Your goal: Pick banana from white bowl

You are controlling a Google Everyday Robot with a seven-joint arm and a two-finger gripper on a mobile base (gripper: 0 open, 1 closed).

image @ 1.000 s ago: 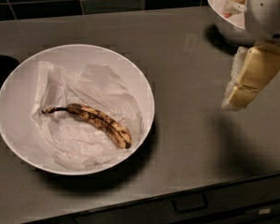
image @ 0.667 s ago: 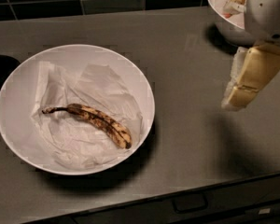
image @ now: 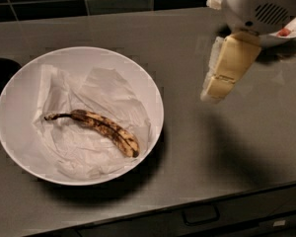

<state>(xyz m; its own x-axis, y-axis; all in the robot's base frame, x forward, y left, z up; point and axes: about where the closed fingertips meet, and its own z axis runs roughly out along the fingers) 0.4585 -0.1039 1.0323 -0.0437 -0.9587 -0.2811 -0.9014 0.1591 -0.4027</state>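
The banana [image: 101,128] is small, curved and yellow with heavy brown blotches. It lies on crumpled white paper inside the large white bowl [image: 12,90] at the left of the dark counter, with its thin dark stem pointing left. My gripper [image: 216,90] hangs at the upper right and points down and to the left. It is above the bare counter, to the right of the bowl's rim and well clear of the banana. It holds nothing that I can see.
A smaller white bowl [image: 291,31] with a reddish bit at its rim sits at the top right, mostly hidden behind my wrist. A dark tiled wall runs along the back. The counter's front edge [image: 197,201] lies below, with a drawer handle under it.
My gripper has moved left, closer to the large bowl's right rim. The banana and the bowl have not moved.
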